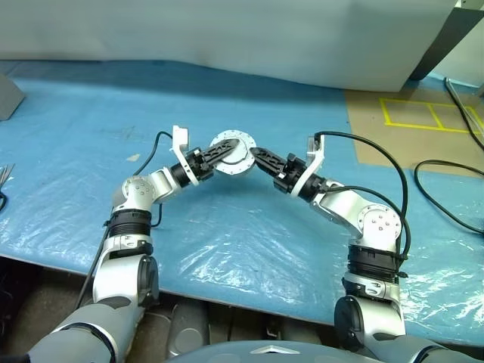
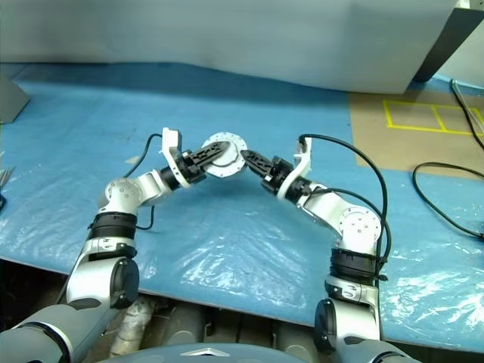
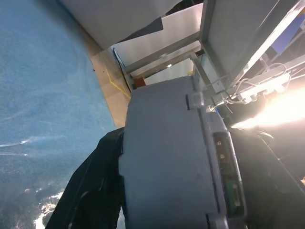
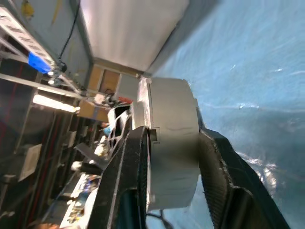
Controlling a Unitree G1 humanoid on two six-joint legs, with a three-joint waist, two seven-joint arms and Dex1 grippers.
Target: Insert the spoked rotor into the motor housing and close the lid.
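Holding the motor housing (image 1: 233, 154) up between us, we keep it in the air above the blue sheet (image 1: 249, 242) that covers the table. It is a round, silver-grey metal disc, smooth on its side wall, with small holes ringing its flat face. Our left gripper (image 1: 221, 153) clamps one side of it, and our right gripper (image 1: 257, 157) is opening its jaws to let go of the rim on the other side.

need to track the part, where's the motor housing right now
In the left eye view the motor housing is held up over the blue sheet, mid-scene, between the left gripper and the right gripper.
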